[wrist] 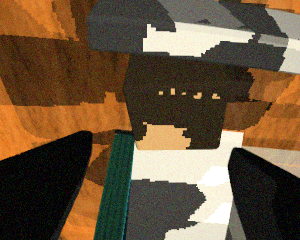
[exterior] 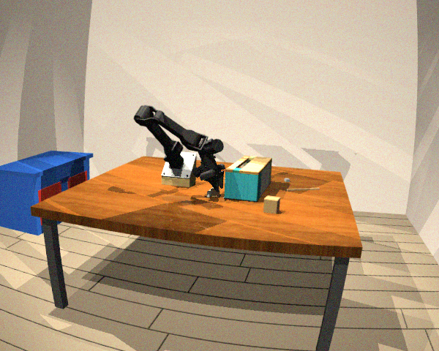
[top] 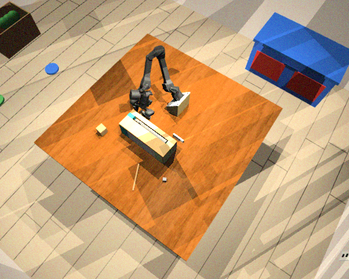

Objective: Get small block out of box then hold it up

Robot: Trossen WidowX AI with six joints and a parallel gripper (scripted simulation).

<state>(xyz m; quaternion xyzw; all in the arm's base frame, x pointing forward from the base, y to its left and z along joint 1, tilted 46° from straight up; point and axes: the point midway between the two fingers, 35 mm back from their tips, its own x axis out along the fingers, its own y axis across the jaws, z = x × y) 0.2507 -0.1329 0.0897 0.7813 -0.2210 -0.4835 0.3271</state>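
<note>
The long tan-topped box (top: 147,138) (exterior: 246,185) stands in the middle of the table with its teal end towards the arm; its green edge shows in the wrist view (wrist: 113,214). A small block (exterior: 212,194) (wrist: 177,103) lies on the table just outside that teal end, in the gripper's shadow. My gripper (top: 146,113) (exterior: 214,187) (wrist: 161,149) is open. It hangs low beside the teal end, right over the block, with nothing between its fingers. In the top view the gripper hides the block.
A grey-white bar (wrist: 190,34) lies just beyond the block. On the table are a tan cube (top: 101,129) (exterior: 271,204), a thin stick (top: 135,176) (exterior: 303,189), a tiny grey cube (top: 164,179) (exterior: 287,180), a white bar (top: 178,137) and the arm's base (top: 178,103) (exterior: 178,172).
</note>
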